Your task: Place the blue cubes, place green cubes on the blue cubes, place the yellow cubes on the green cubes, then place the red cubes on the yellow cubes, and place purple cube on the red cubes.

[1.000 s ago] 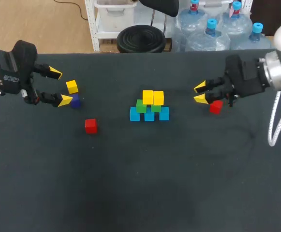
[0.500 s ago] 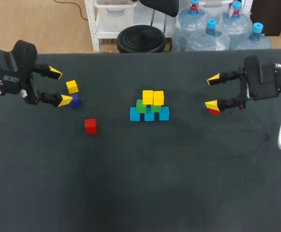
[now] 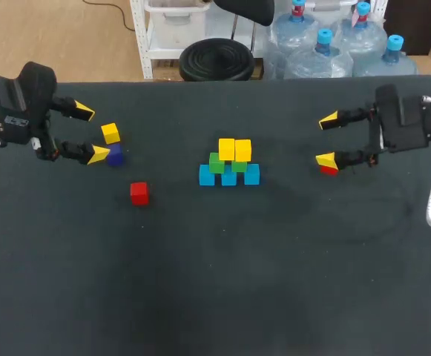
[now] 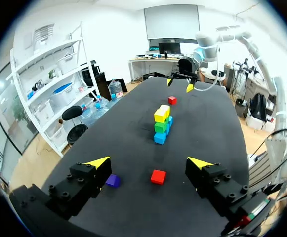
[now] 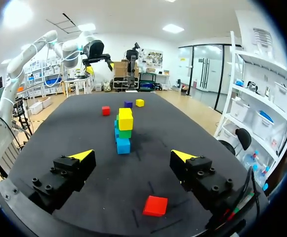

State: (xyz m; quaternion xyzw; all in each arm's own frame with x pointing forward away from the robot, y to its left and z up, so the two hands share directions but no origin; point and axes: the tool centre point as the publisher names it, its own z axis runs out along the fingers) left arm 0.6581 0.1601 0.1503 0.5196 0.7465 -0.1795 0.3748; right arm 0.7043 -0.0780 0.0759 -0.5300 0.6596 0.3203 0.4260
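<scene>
Mid-table stands a stack: three blue cubes (image 3: pixel 229 176) in a row, two green cubes (image 3: pixel 216 162) on them, two yellow cubes (image 3: pixel 234 149) on top. My right gripper (image 3: pixel 326 139) is open right of the stack. A red cube (image 3: pixel 328 170) lies on the table under its nearer finger, and in the right wrist view this red cube (image 5: pixel 155 205) sits loose below the open gripper (image 5: pixel 132 155). At the left my open left gripper (image 3: pixel 91 133) faces a loose yellow cube (image 3: pixel 110 133) and a purple cube (image 3: pixel 116 156). A second red cube (image 3: pixel 139 193) lies nearby.
The black table (image 3: pixel 222 282) has broad bare cloth in front of the stack. In the left wrist view the purple cube (image 4: pixel 112 180) and red cube (image 4: pixel 158 176) lie just ahead of the open gripper (image 4: pixel 149 163), with the stack (image 4: pixel 161 124) beyond.
My right gripper opened and drew back to the right. The red cube under it still rests on the table. The left arm has not moved.
</scene>
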